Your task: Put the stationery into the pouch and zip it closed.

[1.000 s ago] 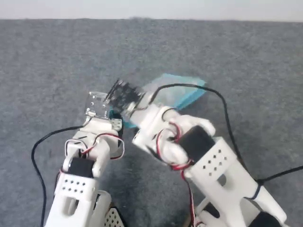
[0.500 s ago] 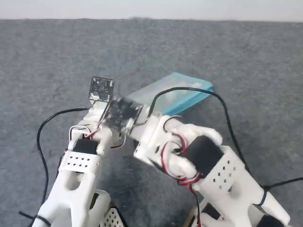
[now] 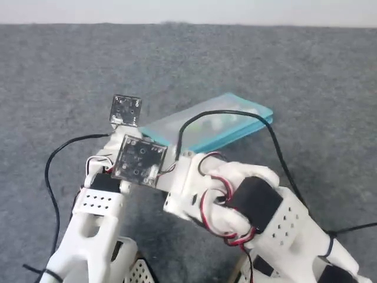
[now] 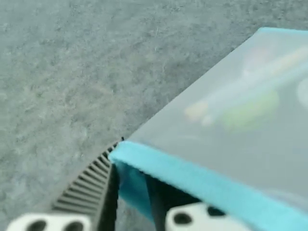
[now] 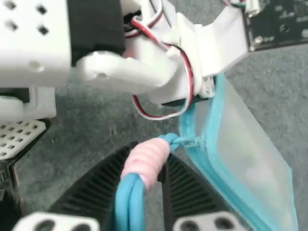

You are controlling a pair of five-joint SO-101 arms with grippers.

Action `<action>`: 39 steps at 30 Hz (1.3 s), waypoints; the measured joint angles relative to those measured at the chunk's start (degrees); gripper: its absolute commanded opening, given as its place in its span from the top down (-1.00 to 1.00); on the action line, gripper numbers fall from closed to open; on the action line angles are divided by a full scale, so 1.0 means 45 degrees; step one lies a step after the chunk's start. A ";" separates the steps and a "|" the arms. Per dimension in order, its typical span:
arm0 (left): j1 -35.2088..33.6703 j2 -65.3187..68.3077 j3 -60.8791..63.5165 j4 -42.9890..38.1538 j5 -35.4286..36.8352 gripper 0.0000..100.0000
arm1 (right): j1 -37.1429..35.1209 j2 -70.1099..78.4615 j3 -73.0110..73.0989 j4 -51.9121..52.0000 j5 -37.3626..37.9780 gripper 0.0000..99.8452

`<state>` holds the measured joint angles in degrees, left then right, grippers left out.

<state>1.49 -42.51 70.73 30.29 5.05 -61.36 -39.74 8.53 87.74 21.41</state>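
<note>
Step in hand: the right gripper [image 5: 146, 166] is pinching the zip pull [image 5: 148, 156], a blue cord with a pink sleeve, at one end of the pouch [image 3: 206, 127]. Closing looks to be in its last stretch, though whether the zip is fully shut is impossible to tell.
Doing it well: the pull is calling for a straight line along the teeth, since a sideways tug is risking a jam.
Left gripper [image 4: 130, 175]: its jaws are clamping the pouch's blue corner, anchoring it.
Pouch: tilted, its gripped corner held up off the grey carpet [image 3: 294, 65], just ahead of both arms.
Contents: stationery [image 4: 240, 98] is showing through the clear wall, pen-like sticks and something green.
</note>
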 measured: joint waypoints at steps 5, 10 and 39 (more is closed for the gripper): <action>-0.1504 0.0078 -0.0469 0.0313 0.0762 0.98 | 0.1661 -0.0098 0.0996 -0.0430 0.0020 0.99; -0.2501 0.0039 -0.0664 0.0840 0.1250 0.98 | 0.2051 -0.0137 0.2012 -0.1368 0.0020 0.99; -0.2559 0.0195 -0.0664 0.0860 0.1758 0.98 | 0.3204 -0.0957 0.8264 -0.4532 -0.0352 0.60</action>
<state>-10.02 -41.63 67.74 34.15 12.97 -46.95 -44.04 45.71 67.34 19.82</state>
